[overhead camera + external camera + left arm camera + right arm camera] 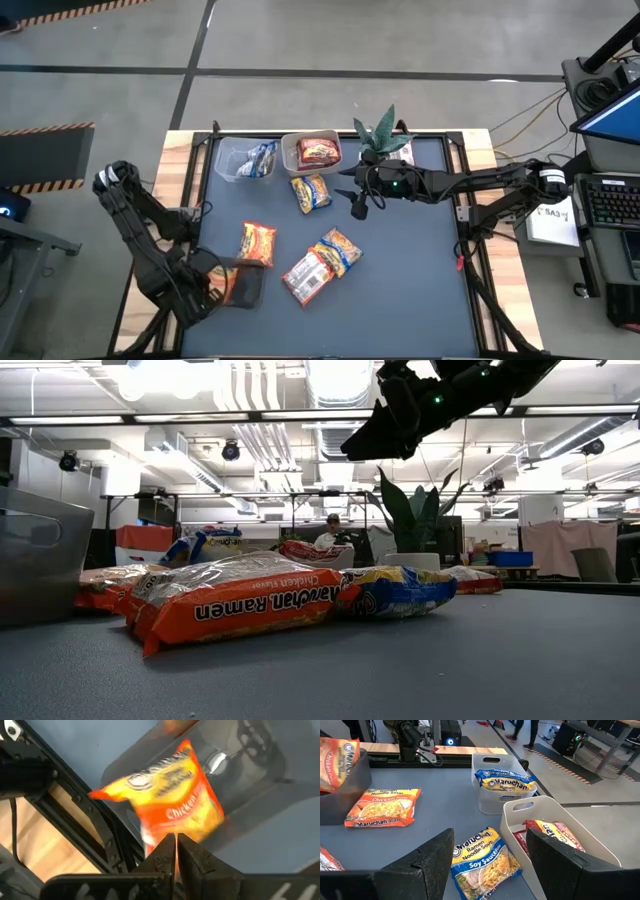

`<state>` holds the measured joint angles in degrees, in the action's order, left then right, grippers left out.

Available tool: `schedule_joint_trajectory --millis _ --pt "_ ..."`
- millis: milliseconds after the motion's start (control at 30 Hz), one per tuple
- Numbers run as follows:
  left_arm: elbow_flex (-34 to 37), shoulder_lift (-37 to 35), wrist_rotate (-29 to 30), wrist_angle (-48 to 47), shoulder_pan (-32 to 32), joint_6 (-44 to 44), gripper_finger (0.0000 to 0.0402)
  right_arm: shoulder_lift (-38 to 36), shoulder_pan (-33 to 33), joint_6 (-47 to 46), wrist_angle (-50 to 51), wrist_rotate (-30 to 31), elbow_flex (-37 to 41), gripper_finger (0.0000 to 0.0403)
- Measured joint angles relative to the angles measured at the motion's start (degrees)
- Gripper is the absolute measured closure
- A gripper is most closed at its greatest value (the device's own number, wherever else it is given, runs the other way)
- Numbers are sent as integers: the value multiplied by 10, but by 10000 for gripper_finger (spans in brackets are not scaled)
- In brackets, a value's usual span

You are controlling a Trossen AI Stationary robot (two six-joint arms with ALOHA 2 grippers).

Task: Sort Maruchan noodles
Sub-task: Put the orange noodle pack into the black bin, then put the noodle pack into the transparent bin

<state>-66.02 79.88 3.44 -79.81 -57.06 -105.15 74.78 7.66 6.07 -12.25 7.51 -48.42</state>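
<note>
Left gripper (176,851): at the near left corner of the table, fingers pressed together on the lower edge of an orange chicken packet (170,800), which stands up from the fingertips over a dark tub (243,285) (in the high view the packet shows as an orange strip at that tub's edge).

Right gripper (490,865): hanging above the far middle of the mat (400,290), fingers partly open and holding nothing.

Soy sauce packet (482,862): blue and yellow, flat on the mat, just left of the right gripper's fingertips, just beside the front wall of the red packets' tub.

Red packets' tub (517,822): pale, at the far edge of the mat; a dark red-and-white packet (560,834) lies inside it, close past the right gripper.

Blue packets' tub (492,765): clear, beside the red packets' tub at the far edge; one blue and yellow packet (505,781) rests in it.

Loose orange packet (258,243): flat on the mat between the two arms, nearer the left gripper, apart from both.

Middle pile (320,265): a blue and yellow packet overlapping a red-and-white one (touching each other), near the centre of the mat, well apart from either gripper.

Plant (380,132): at the far edge, just behind the right arm.
</note>
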Motion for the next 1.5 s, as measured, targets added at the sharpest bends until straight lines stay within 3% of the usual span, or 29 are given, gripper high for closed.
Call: schedule_joint_trajectory --millis 200,367,500,700,833,1167,1333,1500 --pt "-35 0 13 -22 1 -30 402 0 0 0 0 0 0 165" --pt "-40 -1 179 34 10 -18 401 0 0 0 0 0 0 165" --pt "-3 15 209 111 38 59 401 0 0 1 0 0 0 165" --pt "42 77 175 180 80 133 401 0 0 2 0 0 0 165" --pt "46 117 98 178 87 172 401 0 0 2 0 0 0 165" --pt "47 164 -15 128 87 179 401 0 0 5 0 0 0 165" --pt "47 173 -98 85 87 202 401 0 0 6 0 0 0 165" --pt "47 154 -88 91 87 200 401 0 0 6 0 0 0 165"
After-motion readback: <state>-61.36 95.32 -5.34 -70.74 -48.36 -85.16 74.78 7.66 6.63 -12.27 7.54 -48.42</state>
